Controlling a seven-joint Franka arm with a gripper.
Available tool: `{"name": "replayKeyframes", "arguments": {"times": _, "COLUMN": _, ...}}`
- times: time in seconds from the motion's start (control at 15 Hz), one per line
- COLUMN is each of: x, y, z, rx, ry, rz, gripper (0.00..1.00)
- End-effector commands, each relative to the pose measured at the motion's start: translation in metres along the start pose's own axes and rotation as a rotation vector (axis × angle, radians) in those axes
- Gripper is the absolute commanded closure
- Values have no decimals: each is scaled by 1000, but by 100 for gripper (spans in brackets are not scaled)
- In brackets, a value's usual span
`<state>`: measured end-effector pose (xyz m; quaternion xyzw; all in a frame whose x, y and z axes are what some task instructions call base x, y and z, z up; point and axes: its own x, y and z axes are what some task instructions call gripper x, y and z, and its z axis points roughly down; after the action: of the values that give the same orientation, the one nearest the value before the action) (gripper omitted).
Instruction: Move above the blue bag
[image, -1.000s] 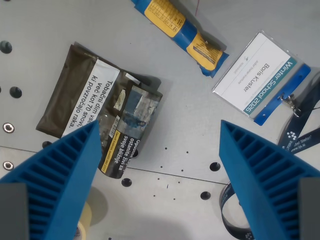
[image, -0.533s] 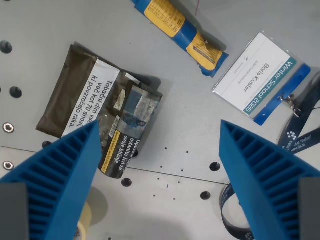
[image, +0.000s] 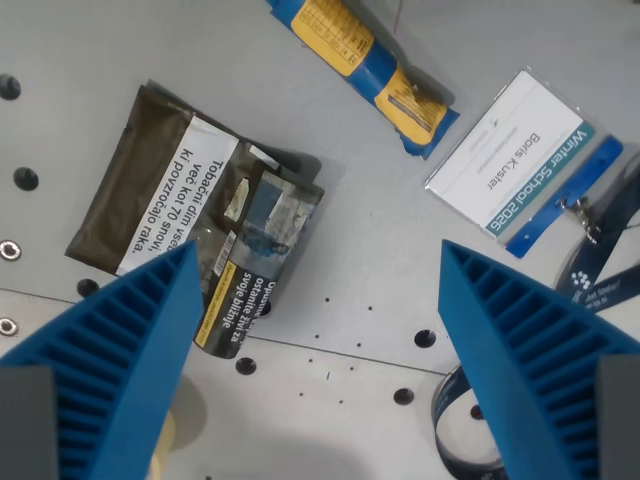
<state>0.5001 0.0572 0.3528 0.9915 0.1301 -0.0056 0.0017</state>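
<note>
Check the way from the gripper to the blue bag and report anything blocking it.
Nothing visible blocks it. The blue bag lies flat at the top of the wrist view, with bare table between it and the open gripper. The tobacco pouch and badge lie to either side.

Pincer (image: 320, 370): two blue ribbed wedge fingers (image: 115, 350), grey blocks at bases, possibly mounts; rest cropped.

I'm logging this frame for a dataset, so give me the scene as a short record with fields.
target: blue bag, top of the wrist view, blue and yellow
end effector: end effector open, holding nothing
position: not over the bag; bare table between the fingers
other items: tobacco pouch at left, name badge at right, lanyard
</note>
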Motion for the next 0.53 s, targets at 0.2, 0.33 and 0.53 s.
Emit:
{"name": "replayKeyframes", "arguments": {"times": 0.2, "x": 4, "y": 3, "z": 15, "rx": -17, "ry": 52, "rz": -177, "gripper": 0}}
{"name": "replayKeyframes", "arguments": {"times": 0.33, "x": 6, "y": 4, "z": 23, "rx": -21, "ry": 60, "rz": -231, "gripper": 0}}
{"name": "replayKeyframes", "arguments": {"times": 0.53, "x": 9, "y": 6, "z": 37, "rx": -28, "ry": 71, "rz": -310, "gripper": 0}}
